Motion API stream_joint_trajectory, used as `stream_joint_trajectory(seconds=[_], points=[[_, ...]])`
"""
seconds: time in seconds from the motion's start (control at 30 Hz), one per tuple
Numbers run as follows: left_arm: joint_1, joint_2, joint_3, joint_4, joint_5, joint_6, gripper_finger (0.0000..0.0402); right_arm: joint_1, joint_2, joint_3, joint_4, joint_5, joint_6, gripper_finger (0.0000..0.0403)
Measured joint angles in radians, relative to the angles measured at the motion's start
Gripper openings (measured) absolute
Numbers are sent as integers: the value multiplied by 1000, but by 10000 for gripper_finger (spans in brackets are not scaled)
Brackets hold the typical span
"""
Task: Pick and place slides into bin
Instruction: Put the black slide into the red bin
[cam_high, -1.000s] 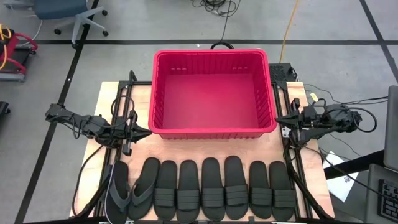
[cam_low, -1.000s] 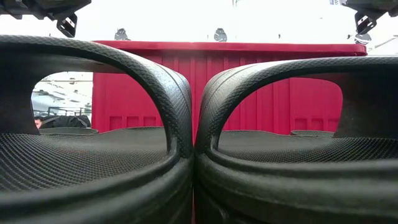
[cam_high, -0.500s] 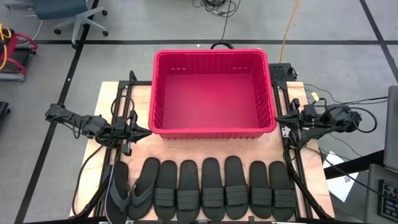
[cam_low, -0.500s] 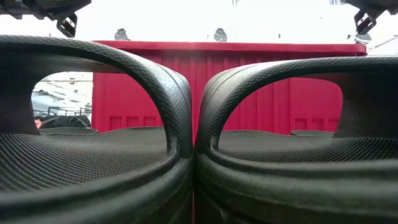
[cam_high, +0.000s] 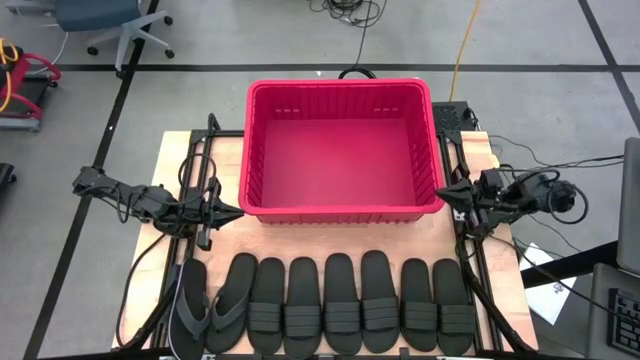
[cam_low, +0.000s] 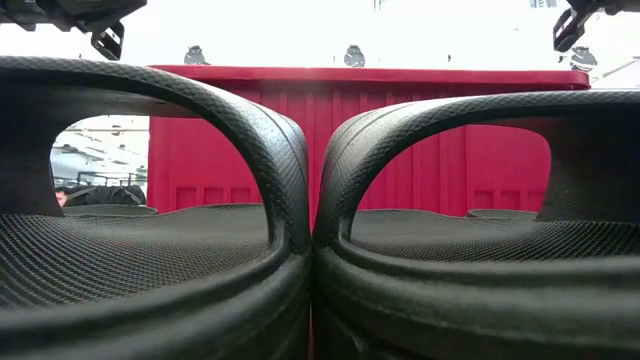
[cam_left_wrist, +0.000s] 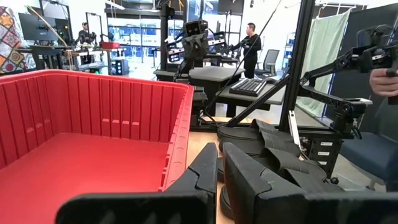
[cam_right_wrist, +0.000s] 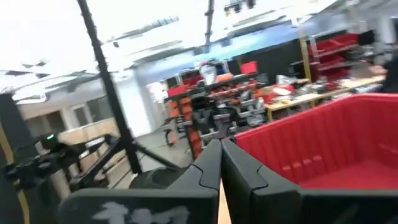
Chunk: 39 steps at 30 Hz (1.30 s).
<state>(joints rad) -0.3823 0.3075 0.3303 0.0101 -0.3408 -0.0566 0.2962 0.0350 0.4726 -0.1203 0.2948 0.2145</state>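
Note:
Eight black slides (cam_high: 340, 300) lie sole down, side by side, in a row along the table's near edge. The two at the left are thong flip-flops (cam_high: 232, 300), and the outermost one (cam_high: 190, 305) is greyer. Two band straps (cam_low: 200, 150) fill the low view. The red bin (cam_high: 340, 150) stands on the far half of the table and is empty; it also shows in both wrist views (cam_left_wrist: 93, 137) (cam_right_wrist: 336, 143). My left gripper (cam_high: 235, 211) is shut at the bin's near left corner. My right gripper (cam_high: 443, 190) is shut at its near right corner.
A strip of bare wooden table (cam_high: 330, 235) lies between the bin and the row of slides. Black frame rails (cam_high: 205, 170) run along both table sides. People and workbenches show in the room beyond the table.
My right gripper has shifted a little toward the table's left, toward the bin's near right corner, and has risen slightly. It stays shut.

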Motion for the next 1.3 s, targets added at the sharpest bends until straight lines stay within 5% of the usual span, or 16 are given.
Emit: stream_joint_trajectory(seconds=[0.17, 0.3, 0.6, 0.73, 0.83, 1.03, 1.3], points=[[0, 0, 0, 0, 0, 0, 26, 0, 106, 132, -76, -90, -94, 49], [0, 0, 0, 0, 0, 0, 26, 0, 258, 366, -377, -133, -140, 91], [0, 0, 0, 0, 0, 0, 26, 0, 681, 893, -1045, -530, -100, 183], [0, 0, 0, 0, 0, 0, 26, 0, 796, 963, -1213, -827, -94, 210], [0, 0, 0, 0, 0, 0, 26, 8, 837, 958, -1332, -928, -61, 214], [0, 0, 0, 0, 0, 0, 26, 147, 883, 941, -1310, -951, 87, 203], [0, 0, 0, 0, 0, 0, 26, 427, 960, 941, -1103, -824, 357, 191]])
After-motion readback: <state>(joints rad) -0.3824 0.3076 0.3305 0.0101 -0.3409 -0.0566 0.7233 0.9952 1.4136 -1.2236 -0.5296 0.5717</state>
